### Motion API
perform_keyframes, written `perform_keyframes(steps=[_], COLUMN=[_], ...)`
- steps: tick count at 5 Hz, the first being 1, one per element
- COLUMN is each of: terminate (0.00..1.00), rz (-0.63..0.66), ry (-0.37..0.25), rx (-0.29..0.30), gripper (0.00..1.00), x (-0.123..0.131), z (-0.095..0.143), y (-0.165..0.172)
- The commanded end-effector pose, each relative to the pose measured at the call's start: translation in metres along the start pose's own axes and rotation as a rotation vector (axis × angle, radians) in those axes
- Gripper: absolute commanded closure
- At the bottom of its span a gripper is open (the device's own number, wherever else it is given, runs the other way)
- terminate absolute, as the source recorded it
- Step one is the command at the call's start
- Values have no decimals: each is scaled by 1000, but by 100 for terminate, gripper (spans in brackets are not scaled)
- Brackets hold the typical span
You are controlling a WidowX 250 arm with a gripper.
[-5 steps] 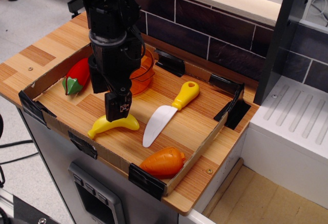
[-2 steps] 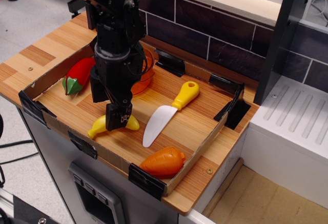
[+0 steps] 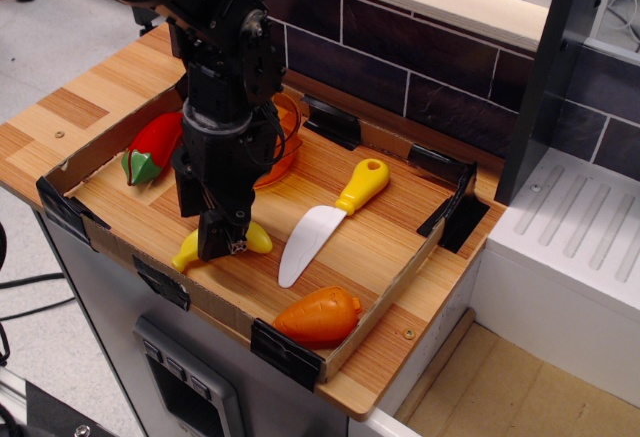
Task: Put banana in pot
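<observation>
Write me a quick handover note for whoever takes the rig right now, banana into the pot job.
Gripper: down on the banana, covering its middle; whether the fingers have shut on it cannot be told from this view.
Banana: lying on the tray floor near the front wall, both ends showing past the gripper.
Pot: orange, at the back of the tray, largely hidden behind the arm.
Done: approach to the banana.
Left: confirm the grasp, lift, carry back to the pot, release inside.
</observation>
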State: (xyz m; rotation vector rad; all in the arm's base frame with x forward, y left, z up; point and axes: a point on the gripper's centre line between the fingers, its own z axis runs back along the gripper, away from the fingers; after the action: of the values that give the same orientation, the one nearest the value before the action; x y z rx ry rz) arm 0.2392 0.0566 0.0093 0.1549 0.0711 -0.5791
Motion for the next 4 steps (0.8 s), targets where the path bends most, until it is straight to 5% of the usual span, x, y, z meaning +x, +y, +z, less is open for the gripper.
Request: perform_keyframes(steps=[1, 2, 4], terminate=[0, 0, 0], rz=[-21, -26, 54], ry=[-14, -6, -156], rx=[23, 15, -51], gripper=[100, 100, 100], x=[2, 0, 4], z=[4, 19, 94], y=[7, 6, 17])
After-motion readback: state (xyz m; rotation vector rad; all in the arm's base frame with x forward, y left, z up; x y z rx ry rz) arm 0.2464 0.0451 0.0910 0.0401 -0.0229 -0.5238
